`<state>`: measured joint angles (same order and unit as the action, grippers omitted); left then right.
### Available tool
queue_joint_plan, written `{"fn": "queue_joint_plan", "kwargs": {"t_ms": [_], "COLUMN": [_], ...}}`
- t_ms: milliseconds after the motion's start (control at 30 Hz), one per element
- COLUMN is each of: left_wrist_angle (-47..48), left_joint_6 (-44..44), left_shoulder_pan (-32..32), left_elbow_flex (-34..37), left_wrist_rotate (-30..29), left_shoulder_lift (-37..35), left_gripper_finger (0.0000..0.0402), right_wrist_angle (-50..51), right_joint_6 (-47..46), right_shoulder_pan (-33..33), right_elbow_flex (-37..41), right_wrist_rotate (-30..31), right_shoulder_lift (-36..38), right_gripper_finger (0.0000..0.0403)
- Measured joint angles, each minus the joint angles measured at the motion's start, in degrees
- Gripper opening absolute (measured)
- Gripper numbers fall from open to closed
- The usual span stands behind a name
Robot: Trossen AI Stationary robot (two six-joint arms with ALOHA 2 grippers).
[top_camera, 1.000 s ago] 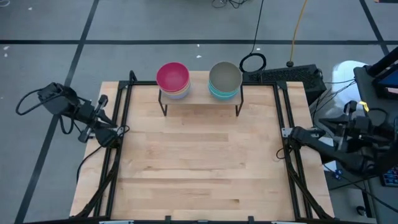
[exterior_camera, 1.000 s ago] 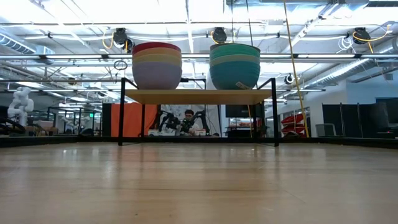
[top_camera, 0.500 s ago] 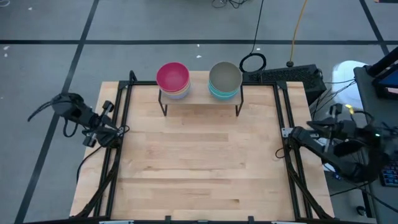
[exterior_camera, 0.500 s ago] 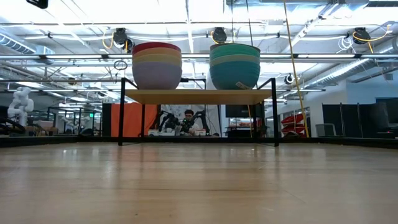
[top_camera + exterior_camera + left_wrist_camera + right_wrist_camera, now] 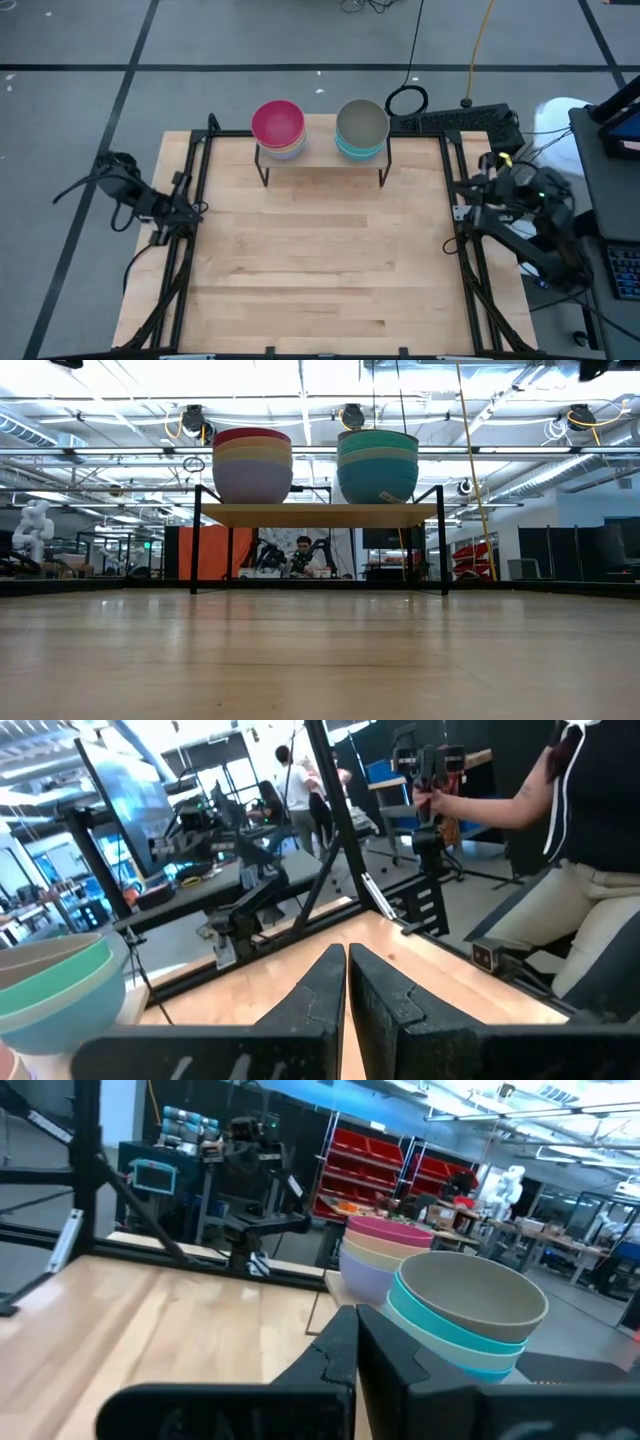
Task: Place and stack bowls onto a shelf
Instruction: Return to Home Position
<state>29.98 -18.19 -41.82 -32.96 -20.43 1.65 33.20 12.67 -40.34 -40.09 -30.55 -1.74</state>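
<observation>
Though bowls (image 5: 277,123) as before, arms (image 5: 148,199) elsewhere.

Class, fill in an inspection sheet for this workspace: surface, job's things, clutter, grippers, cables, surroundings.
Surface: light wooden table.
Job's things: two bowl stacks stand apart on the shelf. A magenta bowl tops the left stack, and an olive-grey bowl tops the right stack.
Clutter: nothing seen.
Grippers: left gripper is shut at the table's left edge. Right gripper is shut at its right edge. Neither holds anything.
Cables: black cable loop and yellow cable lie behind the shelf.
Surroundings: workshop, with a seated person nearby.
</observation>
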Motion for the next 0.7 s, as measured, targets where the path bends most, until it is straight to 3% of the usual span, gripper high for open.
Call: {"fn": "queue_joint_plan", "kwargs": {"t_ms": [267,700], "left_wrist_angle": [-0.7,-2.7], "left_joint_6": [-1.2,-1.2], "left_shoulder_pan": [0.0,0.0], "left_elbow_flex": [1.1,1.1], "left_wrist_rotate": [0.0,-0.6], "left_shoulder_lift": [0.0,0.1], "left_gripper_finger": [0.0024,0.0024], "right_wrist_angle": [-12.5,-26.4], "right_joint_6": [-0.3,-1.7], "right_shoulder_pan": [0.0,0.0], "right_elbow_flex": [12.4,25.6], "right_wrist_rotate": [0.0,0.3], "right_shoulder_lift": [0.0,0.0], "right_gripper_finger": [0.0,0.0]}}
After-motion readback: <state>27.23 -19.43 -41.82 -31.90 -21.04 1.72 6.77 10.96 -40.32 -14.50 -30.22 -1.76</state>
